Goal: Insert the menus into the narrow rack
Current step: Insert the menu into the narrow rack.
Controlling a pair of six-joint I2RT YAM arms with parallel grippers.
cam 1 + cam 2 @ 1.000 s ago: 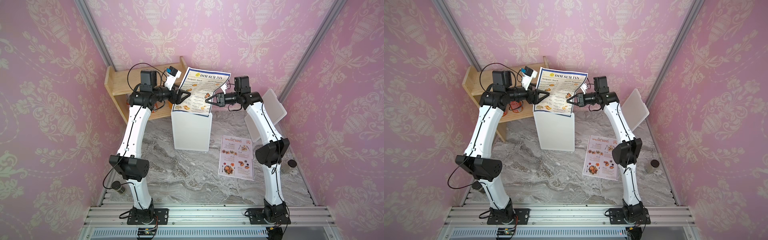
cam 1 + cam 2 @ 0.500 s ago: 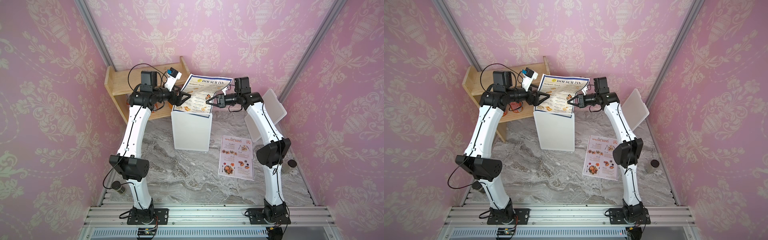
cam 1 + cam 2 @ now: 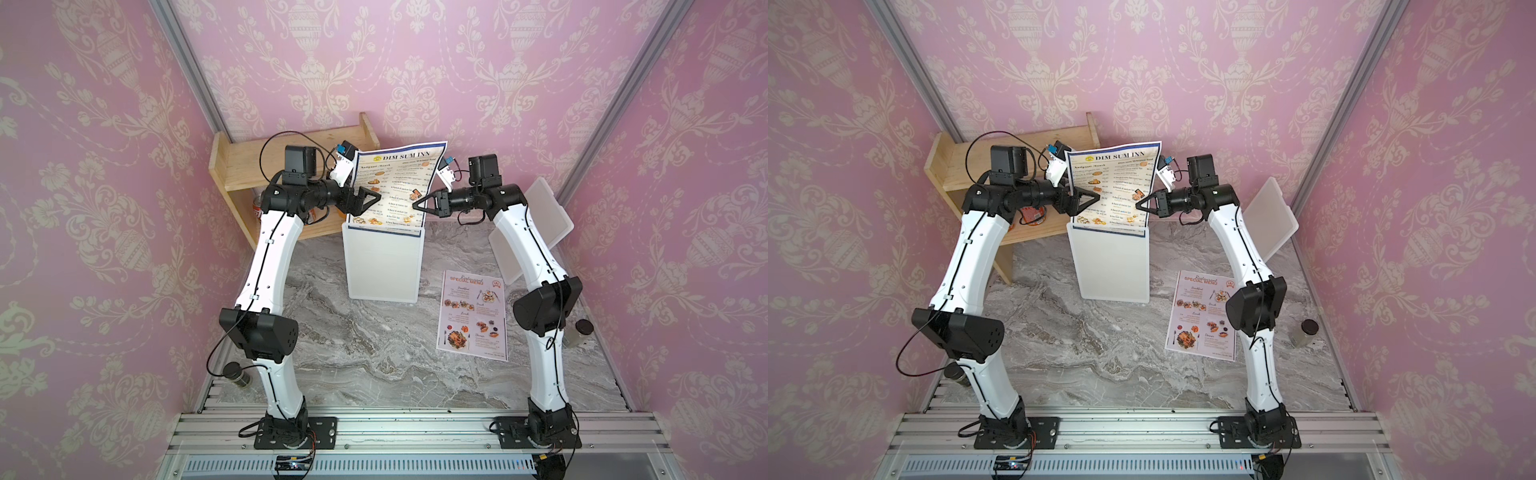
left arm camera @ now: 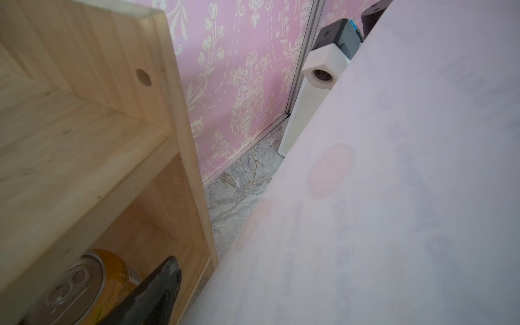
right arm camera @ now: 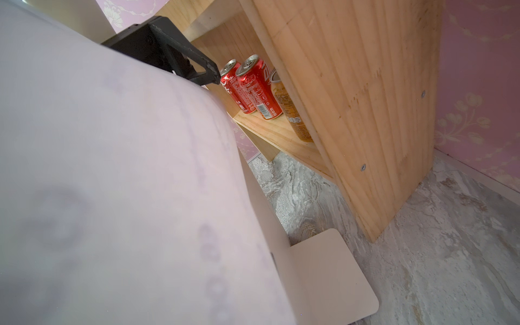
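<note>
The blue-bordered DIM SUM INN menu (image 3: 395, 183) (image 3: 1117, 178) stands nearly upright, its lower edge at the top of the white narrow rack (image 3: 382, 266) (image 3: 1113, 266). My right gripper (image 3: 415, 204) (image 3: 1137, 204) is shut on the sheet's right edge. At the left edge my left gripper (image 3: 374, 198) (image 3: 1097, 195) is open, its jaws either side of the paper. In the left wrist view one dark finger (image 4: 160, 287) shows beside the menu's blurred back (image 4: 394, 197). That back (image 5: 112, 183) also hides the right jaws. The pale SPECIAL MENU sheet (image 3: 473, 318) (image 3: 1202, 316) lies flat on the marble.
A wooden shelf (image 3: 266, 166) (image 5: 351, 98) holding soda cans (image 5: 250, 84) (image 4: 78, 287) stands close behind the left gripper. A white board (image 3: 536, 224) leans on the right wall. One jar (image 3: 579, 332) sits by the right arm and a dark one (image 3: 237, 374) by the left. The rack's foot plate (image 5: 323, 275) rests on the marble.
My left gripper has opened wider at the menu's left edge. The sheet leaned back half a second ago and now stands more upright, slightly lower at the rack's top.
</note>
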